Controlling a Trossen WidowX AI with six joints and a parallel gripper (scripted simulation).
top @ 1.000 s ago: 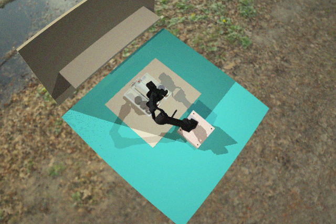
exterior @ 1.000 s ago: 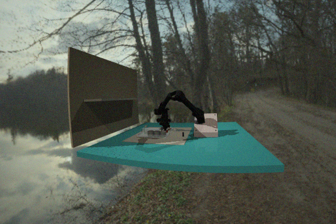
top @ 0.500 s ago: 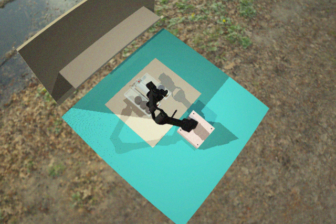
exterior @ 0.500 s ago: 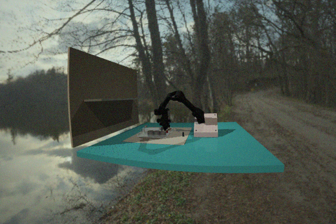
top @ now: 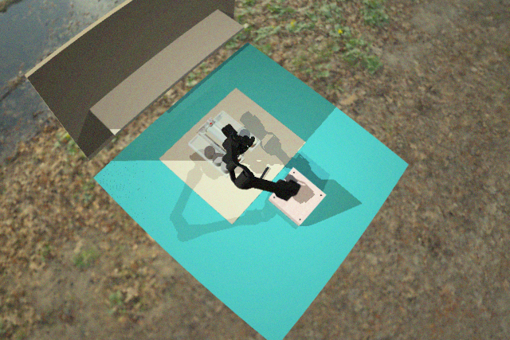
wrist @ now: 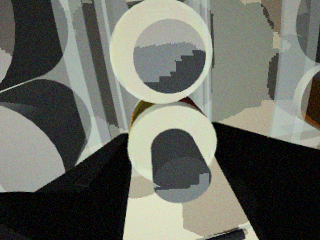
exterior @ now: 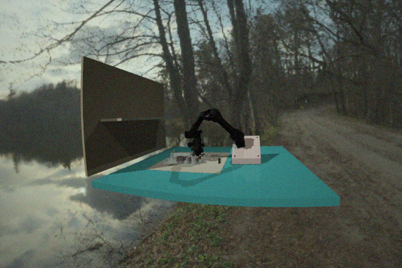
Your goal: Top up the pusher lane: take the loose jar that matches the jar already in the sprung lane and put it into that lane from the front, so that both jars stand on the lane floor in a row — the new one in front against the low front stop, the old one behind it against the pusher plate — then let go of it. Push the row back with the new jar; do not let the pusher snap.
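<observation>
The clear sprung lane rack [top: 190, 145] [exterior: 176, 154] stands on the beige mat. In the wrist view, the old jar [wrist: 121, 55], with a cream rim around a grey top, is in the lane between clear walls. A matching jar [wrist: 140, 145], with a cream rim and a raised grey middle, is nearer the camera in line with it. Their rims nearly touch or overlap in this view. Some dark yellow and red shows between them. My gripper [wrist: 170, 135] [exterior: 197, 154] is shut on this nearer jar. The jar bases, front stop and pusher plate are hidden, so seating cannot be told.
Large dark jars [wrist: 30, 25] [wrist: 25, 155] are beside the lane on the left; an amber jar [wrist: 315, 102] is at the right edge. A black bar [top: 264, 172] [exterior: 218, 160] stands on the mat. A pink block [top: 300, 212] [exterior: 245, 159] is by the arm base. A tall board [top: 135, 32] [exterior: 120, 96] stands behind.
</observation>
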